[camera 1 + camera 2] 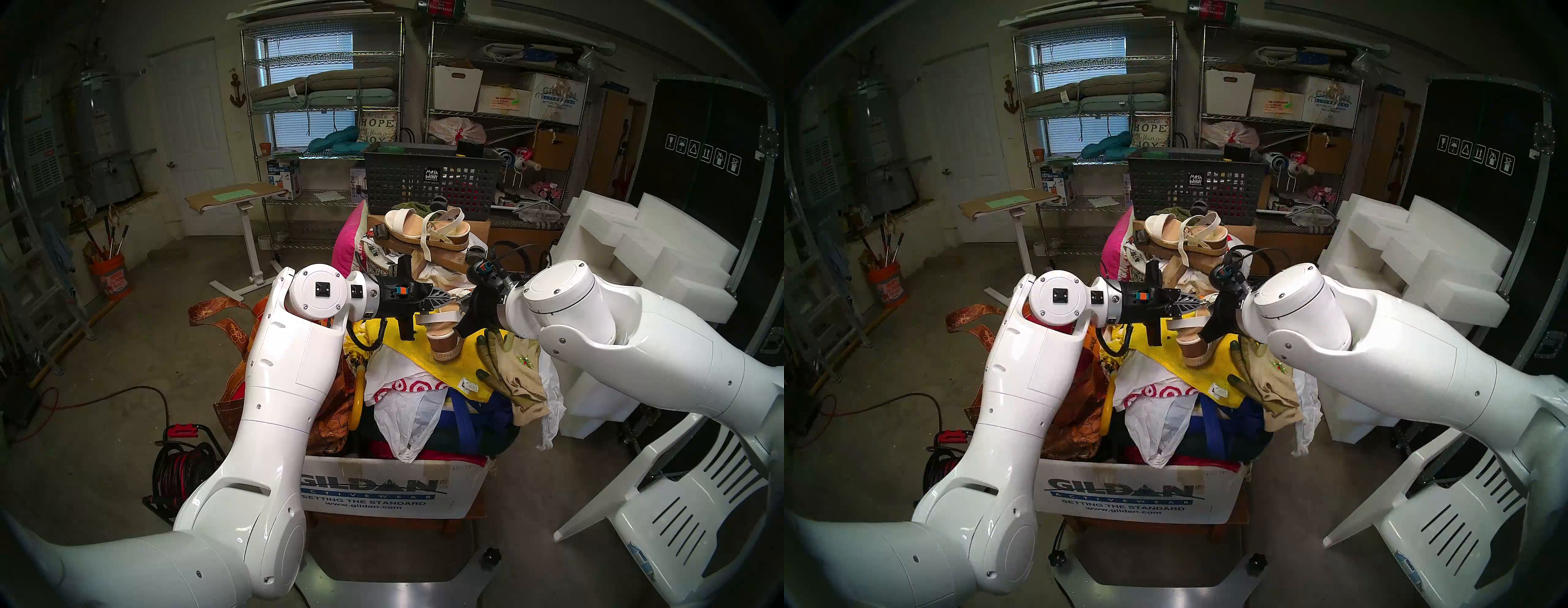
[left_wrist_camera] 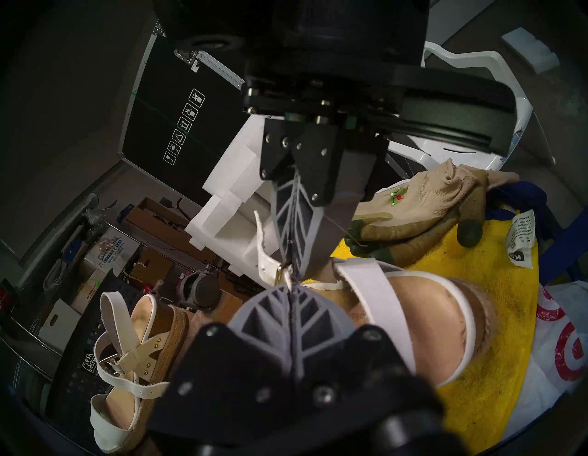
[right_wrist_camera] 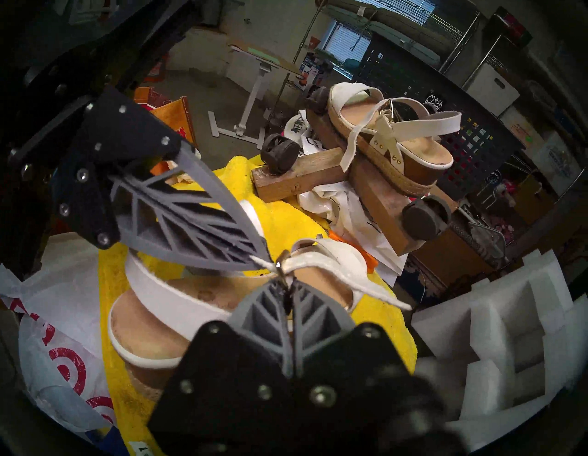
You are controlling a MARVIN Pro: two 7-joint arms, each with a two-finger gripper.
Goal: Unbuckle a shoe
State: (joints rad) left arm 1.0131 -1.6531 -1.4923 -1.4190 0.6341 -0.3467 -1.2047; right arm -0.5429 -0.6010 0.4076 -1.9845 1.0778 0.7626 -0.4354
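The shoe (image 1: 443, 335), a white-strapped wedge sandal with a tan footbed (image 2: 413, 318), stands on a yellow towel (image 1: 462, 365) on top of a heap. Both grippers meet above it at its small metal buckle (image 3: 280, 259). From the left, my left gripper (image 2: 290, 286) reaches in and is shut on a thin white end of the ankle strap. My right gripper (image 3: 285, 281) comes from the right, shut on the strap right at the buckle. Beyond the right fingers a loose strap end (image 3: 381, 293) trails off. The two sets of fingertips nearly touch.
The twin sandal (image 1: 428, 233) lies farther back on a wooden dolly with castors (image 3: 423, 219). Garden gloves (image 1: 513, 373) rest at the towel's right edge. Under it all is a stuffed Gildan box (image 1: 382, 488). A mesh basket (image 1: 428, 178) stands behind, with foam blocks (image 1: 636, 254) and a white chair (image 1: 679, 509) at right.
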